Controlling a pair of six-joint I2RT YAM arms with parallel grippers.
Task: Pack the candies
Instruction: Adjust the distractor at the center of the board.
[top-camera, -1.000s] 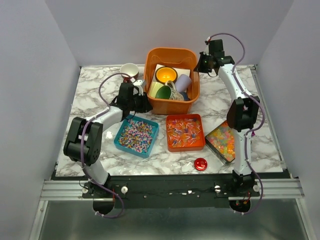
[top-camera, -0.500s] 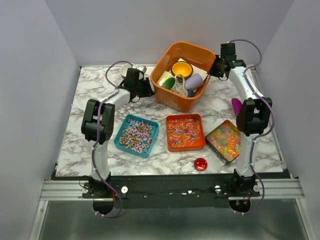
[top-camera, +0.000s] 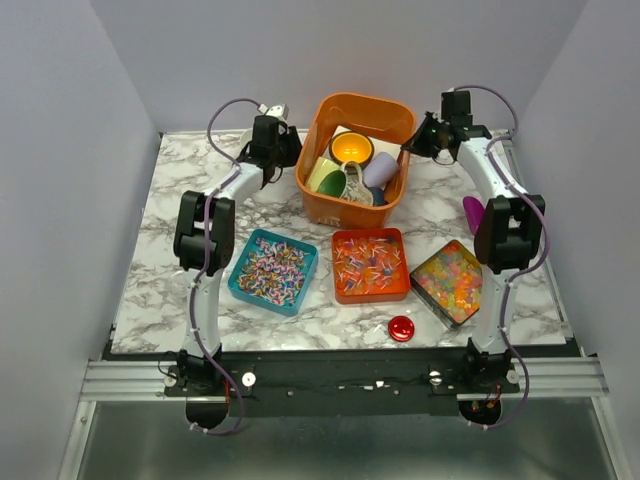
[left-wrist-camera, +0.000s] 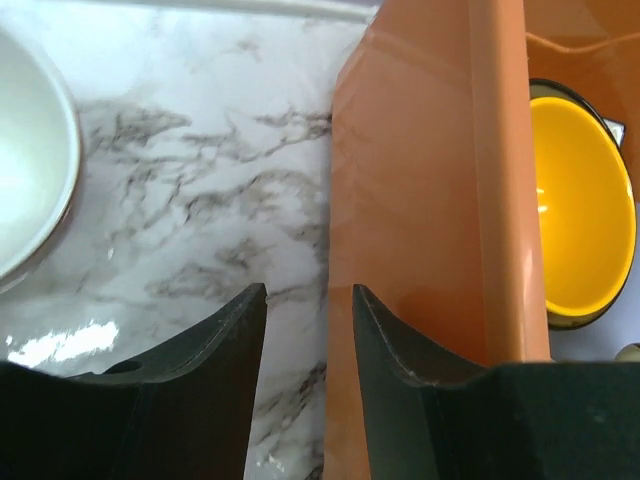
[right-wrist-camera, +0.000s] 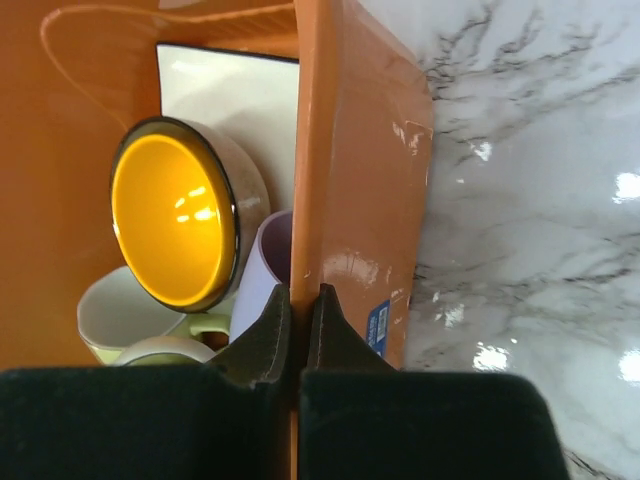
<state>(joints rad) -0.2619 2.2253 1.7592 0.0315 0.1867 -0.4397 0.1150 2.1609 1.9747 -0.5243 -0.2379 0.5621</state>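
Clamps right gripper (right-wrist-camera: 300, 295) on bin (right-wrist-camera: 360, 200) rim, seemingly to steady it, holds left gripper (left-wrist-camera: 308, 292) parted and empty beside its wall, with candies (top-camera: 370, 262) in front trays (top-camera: 336, 270), well apart.

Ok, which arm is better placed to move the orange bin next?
Right, probably. The right tool is shut on the rim of the orange bin, so it could pull at once. The left tool stands open beside the bin's outer wall, gripping nothing.
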